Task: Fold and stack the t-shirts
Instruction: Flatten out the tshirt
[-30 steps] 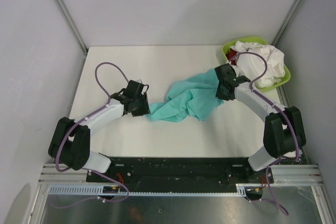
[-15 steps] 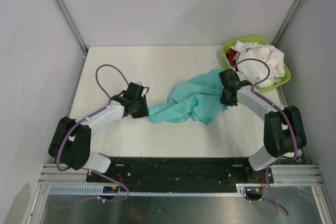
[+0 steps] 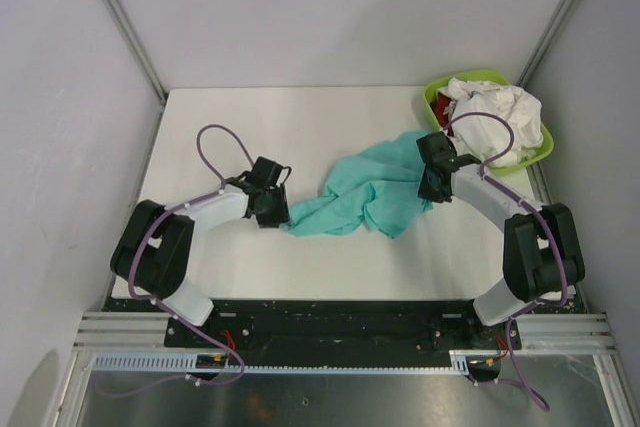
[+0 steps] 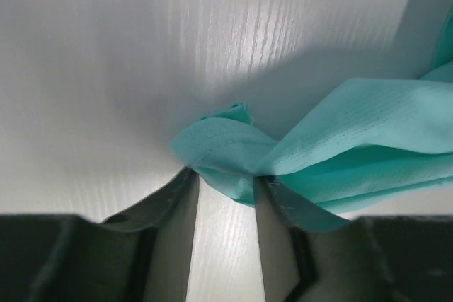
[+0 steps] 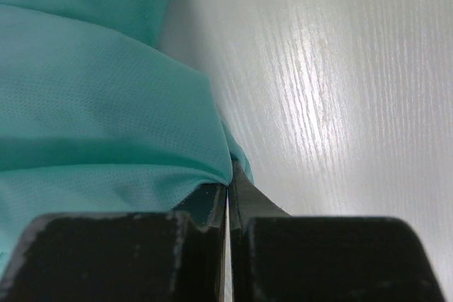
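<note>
A teal t-shirt (image 3: 365, 192) lies crumpled across the middle of the white table (image 3: 300, 127). My left gripper (image 3: 272, 209) is at its left corner. In the left wrist view the left gripper (image 4: 225, 178) is open, and a bunched tip of the teal t-shirt (image 4: 219, 148) rests at its fingertips, with bare table showing in the gap. My right gripper (image 3: 432, 182) is on the shirt's right edge. There the right gripper (image 5: 228, 185) is shut on a fold of the teal t-shirt (image 5: 99, 104). White t-shirts (image 3: 495, 117) and a bit of red cloth (image 3: 445, 107) are heaped in the basin.
The lime-green plastic basin (image 3: 437, 95) stands at the table's back right corner, just behind my right arm. Grey walls close in the table on the left, back and right. A purple cable (image 3: 215, 142) loops above the left arm.
The right gripper drew the shirt's right edge a little to the right, then stayed put. The left arm swung its elbow inward and its gripper stayed at the shirt's left corner.
</note>
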